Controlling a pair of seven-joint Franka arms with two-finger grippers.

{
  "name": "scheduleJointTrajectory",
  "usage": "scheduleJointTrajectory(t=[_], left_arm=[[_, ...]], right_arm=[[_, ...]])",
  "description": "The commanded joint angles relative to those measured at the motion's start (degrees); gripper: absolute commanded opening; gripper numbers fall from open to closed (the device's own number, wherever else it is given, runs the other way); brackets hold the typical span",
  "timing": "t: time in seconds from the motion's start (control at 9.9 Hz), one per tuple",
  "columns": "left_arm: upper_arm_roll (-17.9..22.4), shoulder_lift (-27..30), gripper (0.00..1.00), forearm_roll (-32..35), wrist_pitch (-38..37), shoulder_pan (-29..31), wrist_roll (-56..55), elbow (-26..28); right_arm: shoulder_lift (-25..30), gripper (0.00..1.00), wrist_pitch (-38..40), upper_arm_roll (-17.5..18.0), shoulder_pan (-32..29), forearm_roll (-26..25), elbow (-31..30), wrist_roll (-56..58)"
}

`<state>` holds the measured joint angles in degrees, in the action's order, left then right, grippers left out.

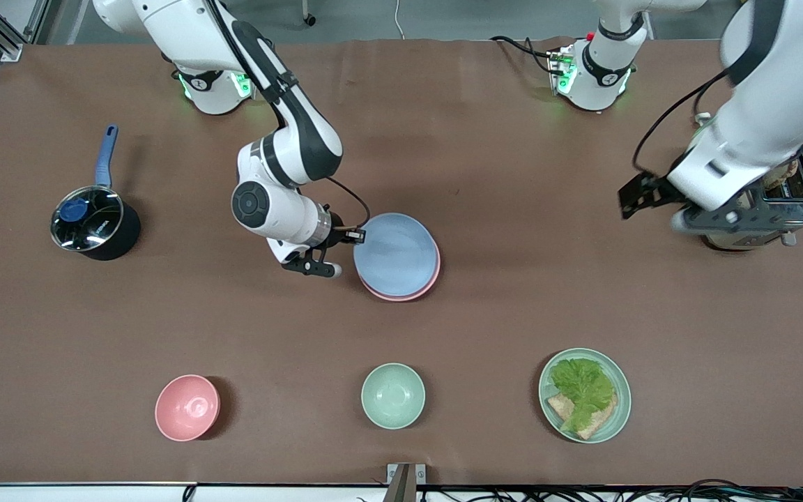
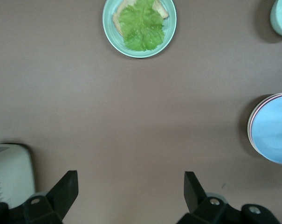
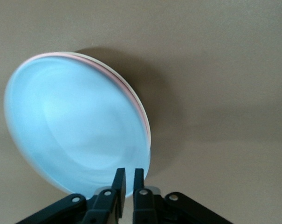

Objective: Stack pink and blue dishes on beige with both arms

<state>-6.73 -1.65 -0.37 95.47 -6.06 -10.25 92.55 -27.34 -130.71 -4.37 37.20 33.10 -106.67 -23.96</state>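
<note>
The light blue plate (image 1: 394, 251) lies on top of the pale pink plate (image 1: 403, 293) in the middle of the table, shifted slightly toward the right arm's end. In the right wrist view a thin cream rim of the beige plate (image 3: 147, 128) shows under the pink one. My right gripper (image 1: 356, 236) is at the stack's edge, opening at the blue plate's rim (image 3: 130, 175). My left gripper (image 1: 635, 195) hangs open and empty (image 2: 131, 184) over bare table beside the toaster, away from the stack.
A silver toaster (image 1: 785, 202) stands at the left arm's end, a black saucepan with a blue handle (image 1: 95, 223) at the right arm's end. Nearer the camera sit a pink bowl (image 1: 187, 407), a mint bowl (image 1: 392, 394) and a mint plate with lettuce and bread (image 1: 585, 394).
</note>
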Motion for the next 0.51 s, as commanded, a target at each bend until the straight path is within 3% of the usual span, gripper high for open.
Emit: scheduleJointTrajectory(t=[0.0, 0.1, 0.2, 0.4], left_arm=[[0.06, -0.04, 1.00, 0.29, -8.43, 3.24, 1.38, -6.40], [0.06, 1.55, 1.00, 0.28, -8.63, 3.34, 1.90, -6.33], [0.06, 2.78, 1.00, 0.20, -8.72, 3.34, 1.38, -6.50], [0.05, 2.53, 1.00, 0.46, -9.76, 3.25, 0.85, -10.78]], right_arm=[[0.53, 0.68, 0.37, -0.64, -1.25, 1.35, -0.03, 0.23], [1.67, 1.00, 2.63, -1.33, -1.78, 0.48, 0.05, 0.32], [4.81, 1.00, 3.96, -5.52, -1.78, -2.57, 0.05, 0.40], [11.22, 1.00, 11.39, -12.29, -2.13, -14.58, 1.89, 0.41]])
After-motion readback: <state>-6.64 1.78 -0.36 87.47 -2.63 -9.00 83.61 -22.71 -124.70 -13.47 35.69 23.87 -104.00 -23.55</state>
